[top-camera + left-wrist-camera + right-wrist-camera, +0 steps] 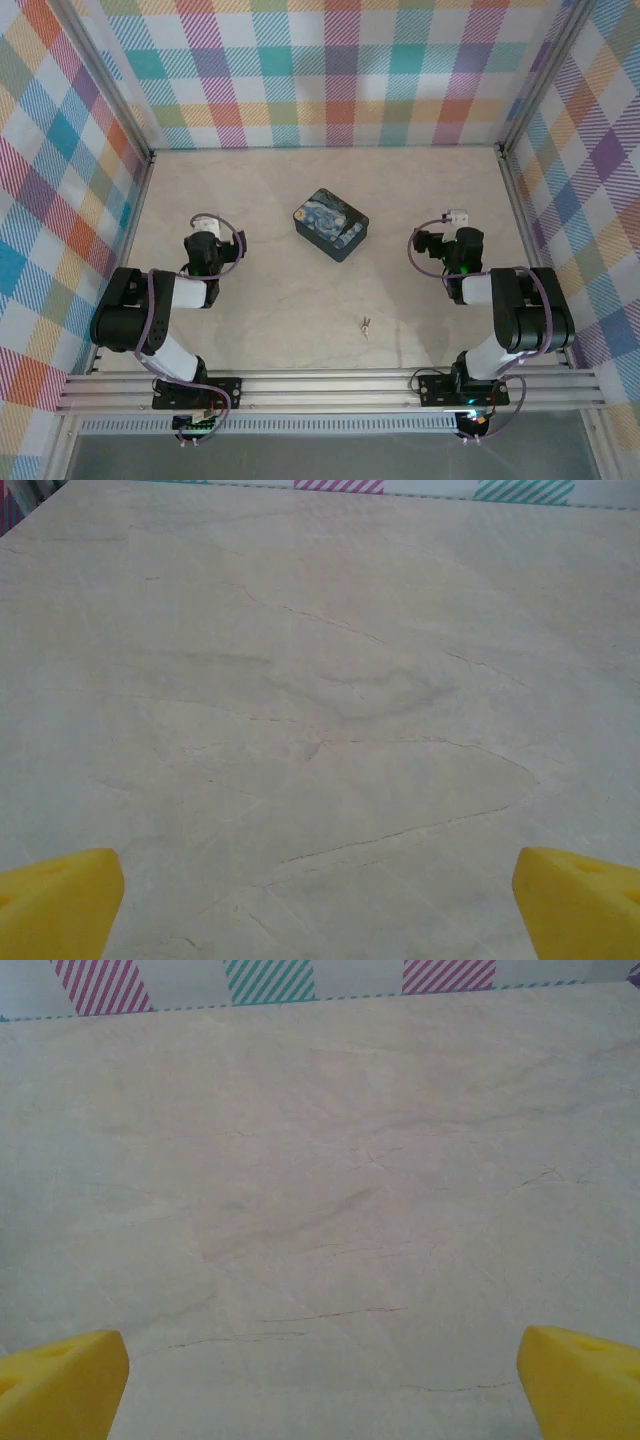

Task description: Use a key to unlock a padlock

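Observation:
The key point(366, 325) is a tiny silvery piece lying on the pale table, near the front and midway between the two arms. The padlock is hidden from view. My left gripper point(206, 228) rests folded back at the left, well away from the key. In the left wrist view its yellow fingertips point(60, 900) stand far apart over bare table, so the left gripper point(320, 910) is open and holds nothing. My right gripper point(447, 236) sits likewise at the right. The right gripper point(320, 1390) is open too, with yellow fingertips point(580, 1380) wide and nothing between them.
A blue and yellow swirly-painted rectangular tin point(331, 224) lies turned at an angle in the middle of the table point(270, 300), beyond the key. Plaid walls point(330, 70) close off the back and both sides. A metal rail point(330, 388) runs along the front edge.

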